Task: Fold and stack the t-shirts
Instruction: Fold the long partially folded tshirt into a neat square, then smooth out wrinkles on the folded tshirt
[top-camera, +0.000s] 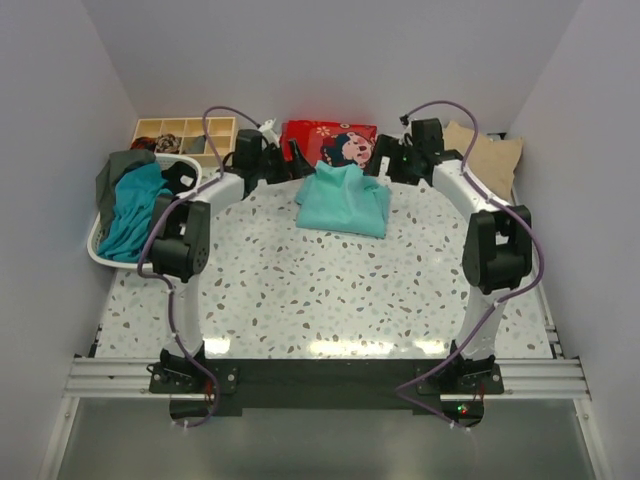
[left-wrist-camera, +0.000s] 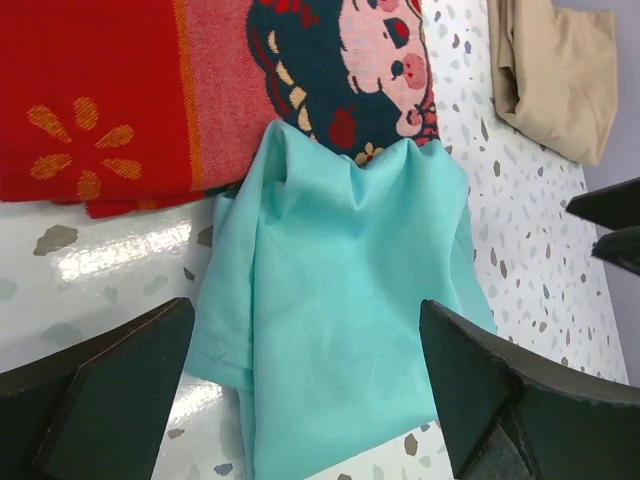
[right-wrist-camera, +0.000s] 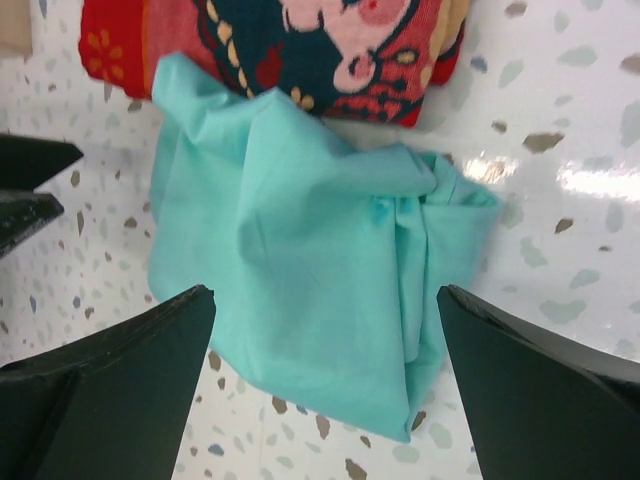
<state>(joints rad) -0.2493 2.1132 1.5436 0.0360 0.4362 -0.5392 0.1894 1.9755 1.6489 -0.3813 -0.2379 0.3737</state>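
Observation:
A light turquoise-mint t-shirt (top-camera: 345, 200) lies folded and rumpled at the back middle of the table, its far edge resting on a red cartoon-print cloth (top-camera: 328, 140). It lies in the middle of the left wrist view (left-wrist-camera: 340, 290) and the right wrist view (right-wrist-camera: 300, 260). My left gripper (top-camera: 292, 160) is open above the shirt's left far corner, holding nothing. My right gripper (top-camera: 383, 158) is open above its right far corner, holding nothing. A beige t-shirt (top-camera: 485, 155) lies folded at the back right. Darker teal (top-camera: 135, 210), grey-green and black shirts sit in a white basket (top-camera: 100, 250) at the left.
A wooden compartment tray (top-camera: 185, 135) stands at the back left behind the basket. The red cartoon-print cloth also shows in the left wrist view (left-wrist-camera: 120, 90). White walls close in on both sides and the back. The arm bases sit on a rail at the near edge.

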